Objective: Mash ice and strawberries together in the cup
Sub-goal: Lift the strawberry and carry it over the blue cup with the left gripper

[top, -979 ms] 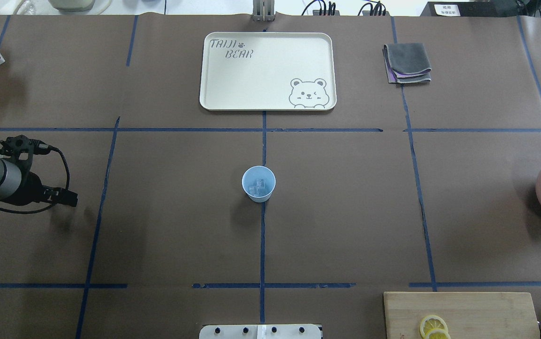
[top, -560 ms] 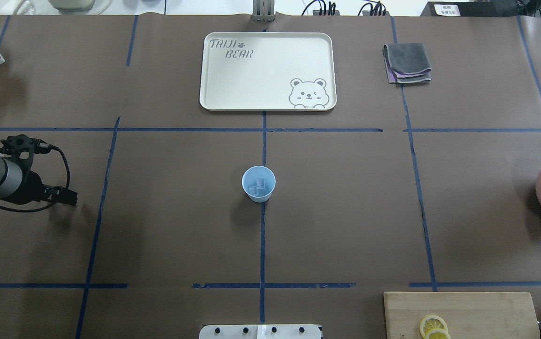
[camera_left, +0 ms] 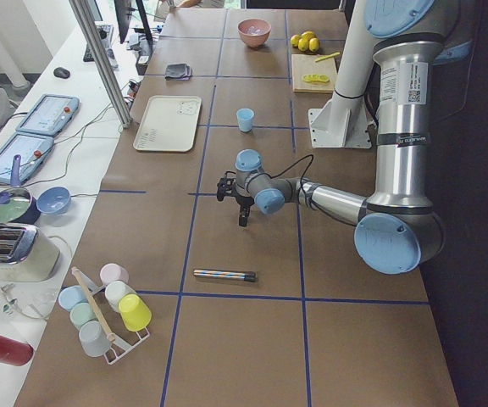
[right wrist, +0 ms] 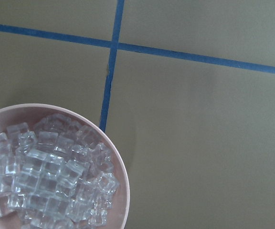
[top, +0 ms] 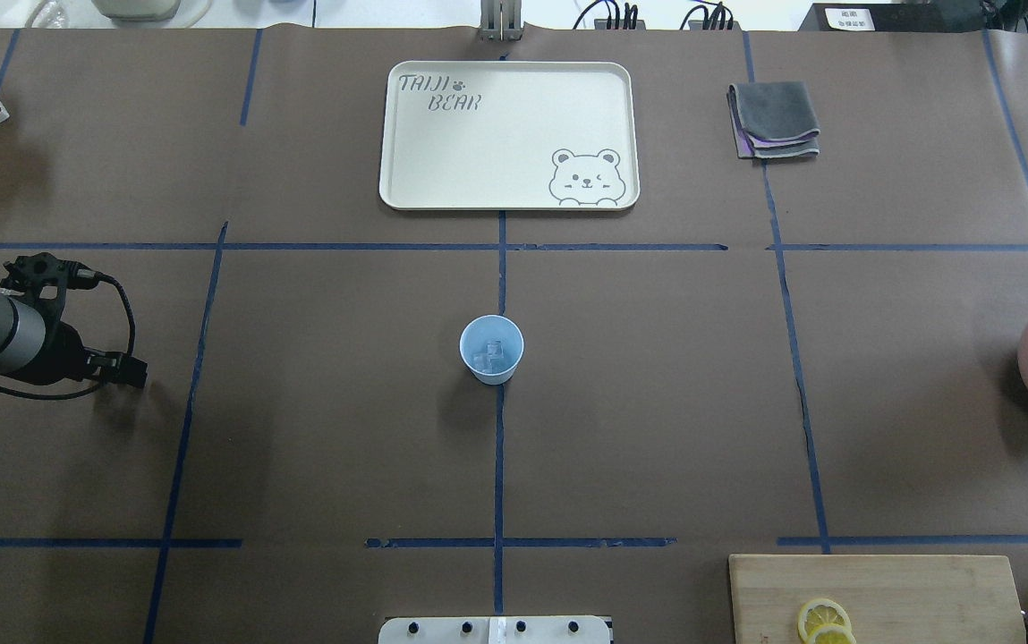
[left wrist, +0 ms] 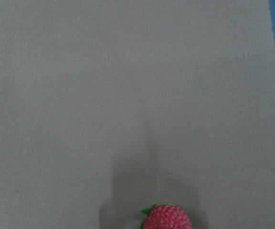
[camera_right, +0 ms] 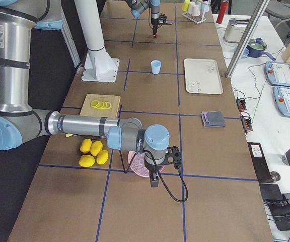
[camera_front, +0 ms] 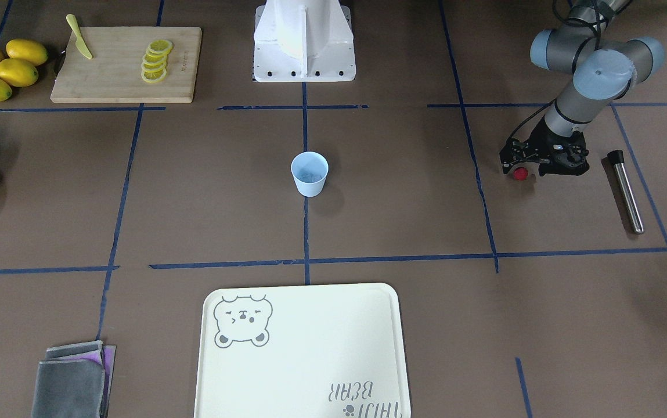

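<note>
The light-blue cup stands upright at the table's centre, with clear ice in its bottom. It also shows in the front view. A small red strawberry lies on the table at the tip of my left gripper. It shows at the bottom edge of the left wrist view. I cannot tell whether the left gripper is open or shut. My right gripper hangs over the pink bowl, far from the cup. Its jaws cannot be judged.
The pink bowl at the right edge holds several ice cubes. A metal rod with a black tip lies beside the left arm. A cream tray, a folded cloth, a cutting board with lemon slices, and lemons are also there.
My left forearm has barely moved, and the gripper tip stays at nearly the same spot. The cup has not moved.
</note>
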